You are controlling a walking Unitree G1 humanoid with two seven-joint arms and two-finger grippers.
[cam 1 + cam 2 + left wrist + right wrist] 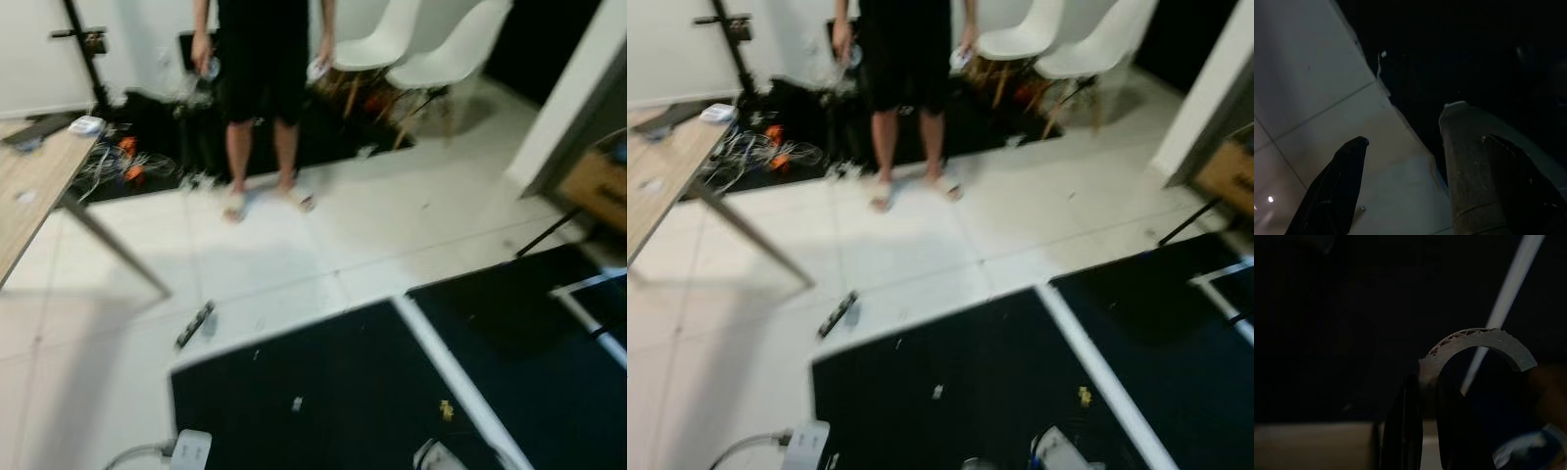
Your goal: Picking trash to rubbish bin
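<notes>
Cardboard ring (1476, 345) — right jaws pinched tight

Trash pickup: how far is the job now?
In hand: the right end effector is shut on a curved cardboard piece. The left end effector is open. Left: small scraps lie on the black mat. No rubbish bin can be seen, so nothing looks finished.

Desk (39, 186): far left, on the floor (294, 245).
Person (260, 98): stands behind, near the middle.
Chairs (431, 54): right of the person, at the back.
Cables (122, 162): on the floor between desk and person.
Mats (362, 382): two side by side in front, the right one set further back.
Small bar (194, 324): on the floor just behind the left mat's corner.
Scraps (446, 409): on the left mat.
</notes>
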